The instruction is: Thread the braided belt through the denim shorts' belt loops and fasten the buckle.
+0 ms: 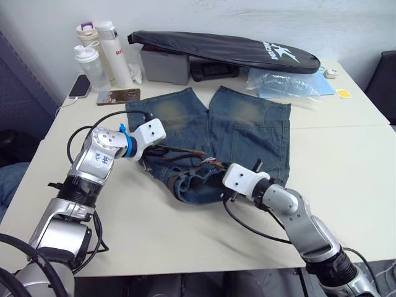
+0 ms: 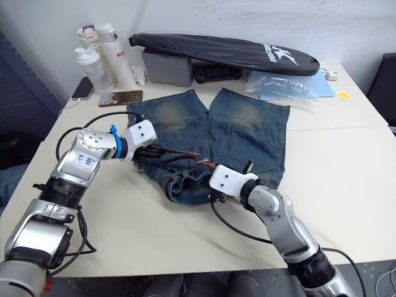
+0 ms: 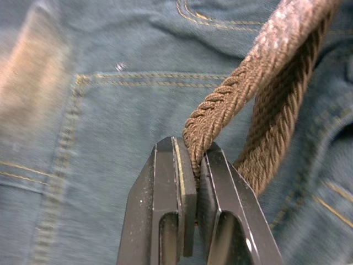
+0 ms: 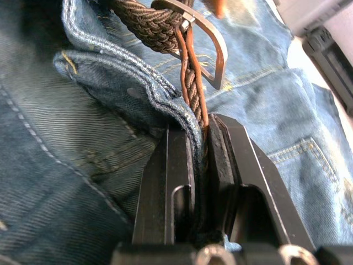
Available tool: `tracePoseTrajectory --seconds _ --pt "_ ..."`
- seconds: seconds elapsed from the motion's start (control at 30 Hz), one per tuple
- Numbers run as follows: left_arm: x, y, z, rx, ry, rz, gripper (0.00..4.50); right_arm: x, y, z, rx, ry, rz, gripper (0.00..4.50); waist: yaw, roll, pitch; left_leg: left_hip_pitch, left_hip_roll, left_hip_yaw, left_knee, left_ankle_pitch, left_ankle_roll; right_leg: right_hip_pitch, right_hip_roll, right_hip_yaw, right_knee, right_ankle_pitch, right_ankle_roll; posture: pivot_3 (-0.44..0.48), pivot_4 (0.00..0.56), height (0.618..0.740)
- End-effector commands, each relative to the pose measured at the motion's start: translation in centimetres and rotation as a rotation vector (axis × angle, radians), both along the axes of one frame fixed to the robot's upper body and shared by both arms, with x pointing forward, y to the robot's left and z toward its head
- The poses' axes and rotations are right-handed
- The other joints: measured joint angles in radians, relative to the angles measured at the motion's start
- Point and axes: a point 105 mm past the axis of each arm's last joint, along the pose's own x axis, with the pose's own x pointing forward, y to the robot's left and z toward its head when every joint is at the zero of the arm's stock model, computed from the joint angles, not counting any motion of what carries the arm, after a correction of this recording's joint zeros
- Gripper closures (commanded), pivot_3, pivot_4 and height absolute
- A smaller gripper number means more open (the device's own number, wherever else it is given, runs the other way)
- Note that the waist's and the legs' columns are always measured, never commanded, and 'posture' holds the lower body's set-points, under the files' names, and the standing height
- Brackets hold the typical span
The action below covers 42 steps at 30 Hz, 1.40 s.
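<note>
— Right gripper (image 4: pixel 201 130) first: pressed together on the braided belt (image 4: pixel 149 22) and a fold of waistband, just under the buckle (image 4: pixel 212 41). Sat at 6 o'clock of the denim shorts (image 1: pixel 247 130).

— And the left gripper (image 3: pixel 190 160)?

— Closed on a doubled bend of the braid, at 9 o'clock of the shorts. Spread mid-table (image 1: pixel 346 167), legs toward 12, waistband bunched toward 6.

— Handled how, for the best?

— Probably wise to shed the pinched denim and keep only the strap; otherwise likely to drag cloth with each pull. Better, too, to hold the braid flat and untwisted while feeding.

— Belt loops?

— Could not be told apart in that rumpled waistband.

— Looked like what, up close?

— Dark brown, thickly woven, supple enough to fold back on itself. Plain silver frame, with a thin reddish strand beside the braid.
</note>
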Motion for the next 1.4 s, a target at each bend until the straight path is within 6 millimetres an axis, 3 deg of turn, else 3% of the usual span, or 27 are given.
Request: tracePoseTrajectory --seconds 0.03,0.4,0.8,1.4 --pt "0.5 -0.5 1.1 0.118 -0.099 -0.071 4.50 -0.1 0.8 1.3 -0.005 -0.065 0.023 4.45 -0.001 0.000 0.000 0.000 0.000 0.000 0.000 0.000 0.000 0.000 0.000 0.000 0.000 0.000 0.000 0.000 0.150 0.740" --pt "1.7 -1.0 2.6 0.313 -0.280 -0.163 4.50 -0.2 0.6 1.6 -0.015 -0.074 0.013 4.45 -0.002 0.000 0.000 0.000 0.001 0.001 -0.001 0.000 0.000 -0.001 0.001 0.000 0.000 0.000 0.000 0.000 0.150 0.740" --pt "1.4 -3.0 3.3 0.324 -0.350 -0.232 4.50 0.0 0.7 1.7 -0.037 -0.071 0.020 4.45 -0.002 0.000 0.000 0.000 0.000 0.001 0.000 0.000 0.000 0.000 0.001 0.000 0.001 0.000 0.000 0.000 0.150 0.740" --pt "2.1 -3.8 5.7 0.438 -0.443 -0.358 4.50 0.0 0.7 1.4 -0.057 -0.069 0.025 4.45 -0.001 0.000 0.000 0.000 0.001 0.004 0.000 0.000 0.000 -0.001 0.001 -0.001 0.001 0.000 0.000 0.000 0.150 0.740"
